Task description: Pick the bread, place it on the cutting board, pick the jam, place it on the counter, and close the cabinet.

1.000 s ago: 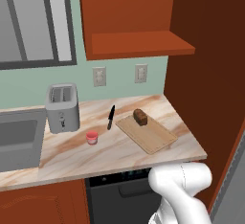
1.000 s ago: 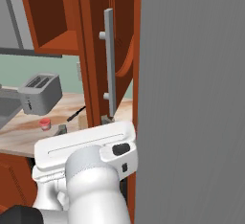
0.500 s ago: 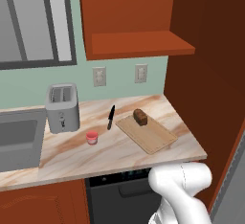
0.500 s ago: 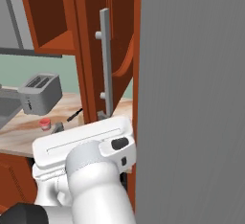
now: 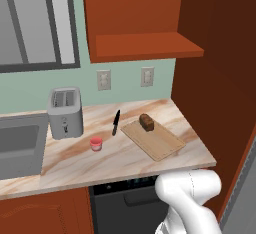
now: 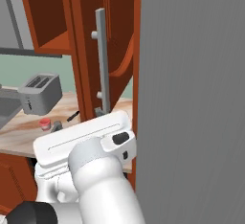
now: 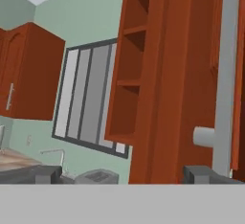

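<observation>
The dark brown bread [image 5: 146,122] lies on the light cutting board [image 5: 161,144]. The pink jam [image 5: 96,143] [image 6: 45,123] stands on the marbled counter [image 5: 115,153], left of the board. The cabinet [image 5: 145,45] is open, its shelf bare; its door [image 6: 122,50] swings out toward me with the long grey handle [image 6: 101,60] [image 7: 225,74]. My gripper [image 6: 79,118] [image 7: 119,175] is open and holds nothing. It sits at the door's lower edge, with one fingertip [image 7: 206,174] just below the handle's lower post.
A grey toaster [image 5: 65,112] stands at the back left of the counter, and a black knife [image 5: 116,122] lies between it and the board. A sink [image 5: 17,148] is at far left. A tall grey panel [image 6: 191,98] rises close on my right.
The hand has edged slightly up and left, and the door handle has shifted a little left in the right base view. Bread, jam and toaster have not moved.
</observation>
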